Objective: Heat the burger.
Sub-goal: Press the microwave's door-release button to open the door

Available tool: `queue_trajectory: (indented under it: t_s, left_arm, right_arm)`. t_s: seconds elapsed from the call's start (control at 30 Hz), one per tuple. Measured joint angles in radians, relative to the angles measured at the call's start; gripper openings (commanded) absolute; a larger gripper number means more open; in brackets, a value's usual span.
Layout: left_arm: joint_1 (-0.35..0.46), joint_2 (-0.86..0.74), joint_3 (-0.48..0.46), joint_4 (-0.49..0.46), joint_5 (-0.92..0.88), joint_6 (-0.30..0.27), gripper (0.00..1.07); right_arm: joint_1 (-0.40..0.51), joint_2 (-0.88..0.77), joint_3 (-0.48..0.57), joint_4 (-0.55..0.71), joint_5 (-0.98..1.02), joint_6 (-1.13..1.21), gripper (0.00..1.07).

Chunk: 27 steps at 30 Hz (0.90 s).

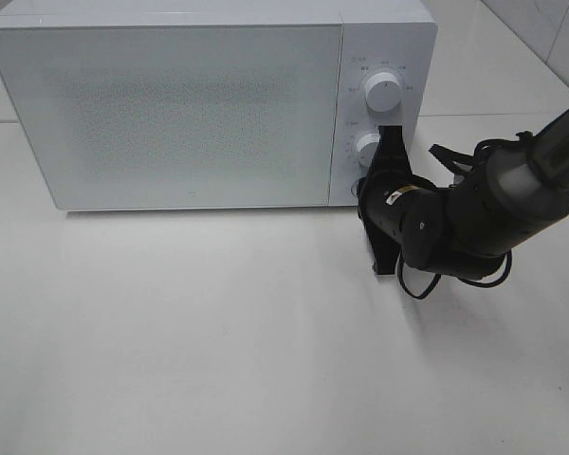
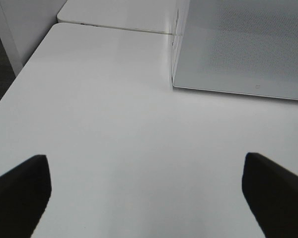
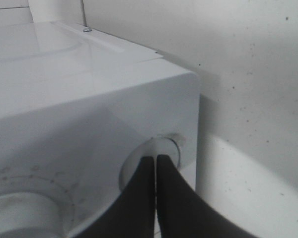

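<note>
Burger wasn't visible in any view; my guess is it sat inside the boxy white microwave (image 1: 171,114) behind the shut frosted door. Your right gripper (image 3: 155,159) had its black jaws pinched together on nothing, tips at the lower round white dial (image 1: 366,147). To turn it cleanly you'd want the jaws spread around it, not poking. Left gripper (image 2: 144,171) hung wide open over the white table (image 2: 114,124). Dial markings were too faint to read.

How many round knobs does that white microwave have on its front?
2. Both are on the right front of the microwave: the upper knob and, just below it, the lower knob, partly hidden behind the right gripper. No others show.
</note>
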Motion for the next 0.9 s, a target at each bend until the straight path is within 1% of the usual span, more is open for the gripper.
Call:
queue_trajectory:
  t_s: [0.2, 0.9]
  left_arm:
    - [0.0, 0.0, 0.0, 0.0, 0.0, 0.0, 1.0]
    - [0.0, 0.0, 0.0, 0.0, 0.0, 0.0, 1.0]
  right_arm:
    - [0.0, 0.015, -0.009, -0.002, 0.006, 0.0, 0.0]
    - [-0.003, -0.024, -0.009, 0.012, 0.021, -0.004, 0.0]
